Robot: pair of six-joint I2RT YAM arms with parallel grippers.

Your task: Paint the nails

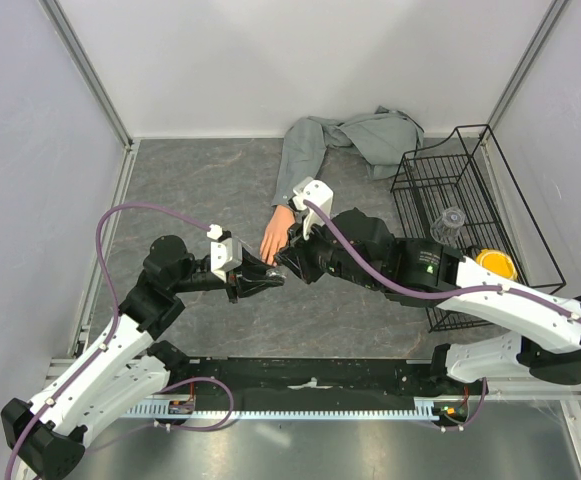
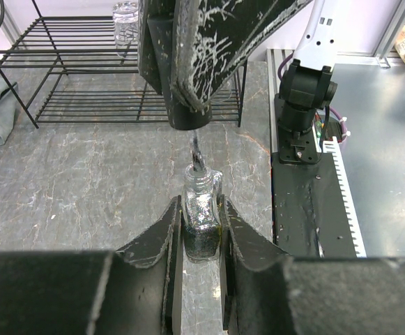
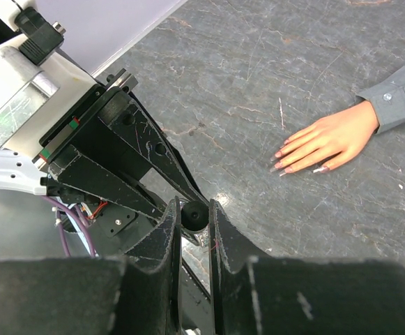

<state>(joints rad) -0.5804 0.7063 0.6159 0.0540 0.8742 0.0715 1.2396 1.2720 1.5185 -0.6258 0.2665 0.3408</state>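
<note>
The peach mannequin hand (image 1: 273,238) lies flat on the table, its grey sleeve (image 1: 310,150) running to the back. It also shows in the right wrist view (image 3: 327,139), with tiny pinkish nails (image 3: 280,166) at the fingertips. My left gripper (image 2: 202,225) is shut on a small glass polish bottle (image 2: 202,206), held upright just in front of the hand. My right gripper (image 3: 194,218) is shut on the black brush cap (image 3: 194,214) directly above the bottle. The thin brush (image 2: 197,157) reaches down into the bottle's neck. In the top view both grippers (image 1: 270,272) meet beside the fingertips.
A black wire rack (image 1: 460,200) stands at the back right, holding a clear glass jar (image 1: 449,224) and a yellow object (image 1: 497,263). The rack also shows in the left wrist view (image 2: 118,77). Grey walls enclose the table.
</note>
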